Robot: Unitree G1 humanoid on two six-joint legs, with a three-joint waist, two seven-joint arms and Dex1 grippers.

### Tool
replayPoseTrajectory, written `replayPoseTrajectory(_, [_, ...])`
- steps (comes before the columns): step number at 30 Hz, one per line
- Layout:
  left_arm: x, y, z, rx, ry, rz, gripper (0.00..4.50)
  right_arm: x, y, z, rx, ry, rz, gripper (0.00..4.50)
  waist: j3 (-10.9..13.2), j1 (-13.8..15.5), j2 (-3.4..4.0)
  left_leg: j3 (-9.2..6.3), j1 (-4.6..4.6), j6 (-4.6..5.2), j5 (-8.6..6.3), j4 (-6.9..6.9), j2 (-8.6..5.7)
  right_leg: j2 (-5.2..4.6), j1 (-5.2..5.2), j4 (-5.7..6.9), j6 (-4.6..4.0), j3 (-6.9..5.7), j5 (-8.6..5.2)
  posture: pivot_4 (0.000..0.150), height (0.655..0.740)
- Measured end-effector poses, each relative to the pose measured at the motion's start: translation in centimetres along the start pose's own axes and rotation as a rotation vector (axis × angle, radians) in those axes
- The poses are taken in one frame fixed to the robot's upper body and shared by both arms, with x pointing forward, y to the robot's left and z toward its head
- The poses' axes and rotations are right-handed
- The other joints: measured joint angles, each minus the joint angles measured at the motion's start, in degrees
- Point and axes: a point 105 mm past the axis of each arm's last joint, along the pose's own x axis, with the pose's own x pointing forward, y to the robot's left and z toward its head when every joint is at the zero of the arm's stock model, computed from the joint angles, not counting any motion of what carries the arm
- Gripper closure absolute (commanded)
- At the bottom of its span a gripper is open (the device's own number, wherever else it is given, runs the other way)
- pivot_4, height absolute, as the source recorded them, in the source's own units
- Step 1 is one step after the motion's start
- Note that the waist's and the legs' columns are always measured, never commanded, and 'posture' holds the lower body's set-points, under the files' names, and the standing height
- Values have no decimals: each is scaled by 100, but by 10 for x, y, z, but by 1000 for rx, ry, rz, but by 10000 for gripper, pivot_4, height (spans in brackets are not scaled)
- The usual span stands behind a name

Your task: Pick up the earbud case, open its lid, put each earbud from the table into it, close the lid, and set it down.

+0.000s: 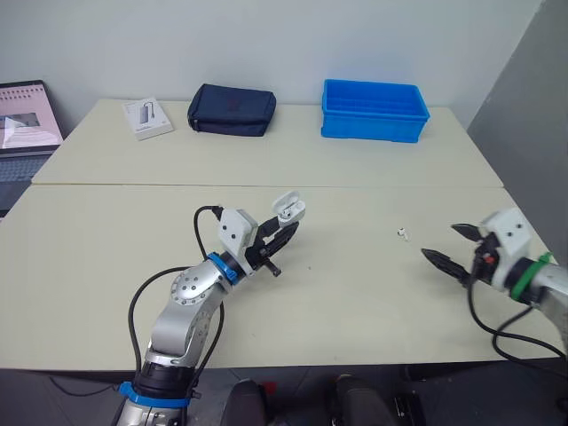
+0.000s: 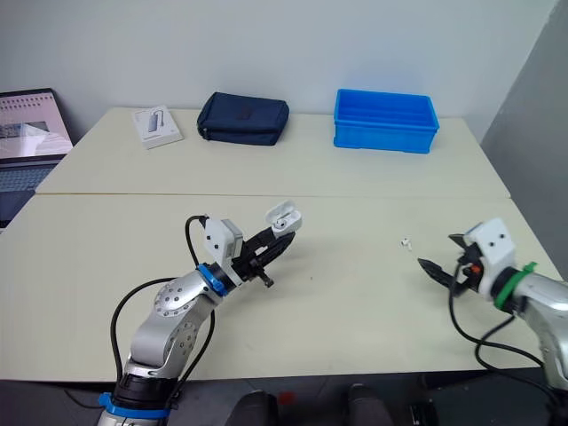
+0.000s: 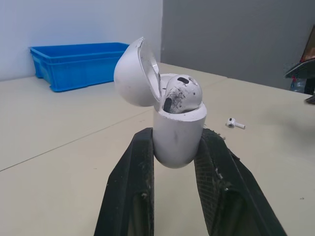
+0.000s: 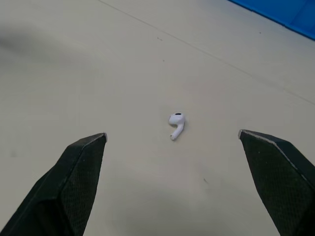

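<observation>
above the near counter (image 1: 355,293), left of centre, the white earbud case (image 3: 178,137) is pinched by its lower body in the left jaws and held upright, clear of the surface. its lid (image 3: 133,73) is hinged open and one earbud (image 3: 181,93) is seated inside. a second earbud (image 1: 404,233) lies loose on the counter to the right, well apart from the case. the right jaws hang spread wide near that earbud, on its right, gripping nothing. the right wrist view shows it on bare surface ahead of the two parted black fingers (image 4: 74,182). along the far side rest a blue bin (image 1: 374,111), a dark pouch (image 1: 232,110) and a white box (image 1: 148,118), with an open laptop (image 1: 27,124) at far left.
</observation>
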Motion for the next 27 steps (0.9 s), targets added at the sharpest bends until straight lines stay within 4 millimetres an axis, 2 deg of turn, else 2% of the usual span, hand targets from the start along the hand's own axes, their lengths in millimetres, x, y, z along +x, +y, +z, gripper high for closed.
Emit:
replayPoseTrajectory(4, [3,-2,0,-1,-2,-9,37258,41,-8,-2,-11,-8,-17,0,0,0,2,0,-5,0,0,0,-2,-1,-5,0,3,1,2,1500,7218])
replayPoseTrajectory(6, [3,-3,0,-2,-1,-13,37258,55,-10,-9,1,2,-24,0,0,2,2,-1,-5,0,0,-2,-2,0,-4,0,3,-1,2,1500,7218])
replayPoseTrajectory(9, [2,-2,0,-3,3,-10,37258,70,-13,-20,30,24,-29,0,0,21,3,-1,-9,0,0,-2,-2,-1,-6,-1,4,-2,1,1500,7218])
replayPoseTrajectory(14, [1,-3,-2,-7,9,-8,37258,81,-15,-31,66,47,-43,0,-1,16,4,0,-7,0,0,-1,-2,-1,-5,1,4,0,2,1500,7218])
replayPoseTrajectory(16, [1,-3,-3,-9,11,-8,37258,84,-17,-32,80,47,-48,5911,-1,15,4,0,-5,1,1,1,-2,-1,-4,4,5,0,2,1500,7218])
replayPoseTrajectory(26, [1,-3,-3,-10,11,-8,37258,82,-16,-35,161,68,-30,41063,-2,31,5,0,0,2,2,7,-4,-2,5,6,10,3,5,1500,7218])
replayPoseTrajectory(27, [1,-3,-3,-10,11,-8,37258,81,-15,-35,169,72,-26,41102,-2,31,5,-1,0,2,2,6,-4,-2,4,6,10,3,5,1500,7218])
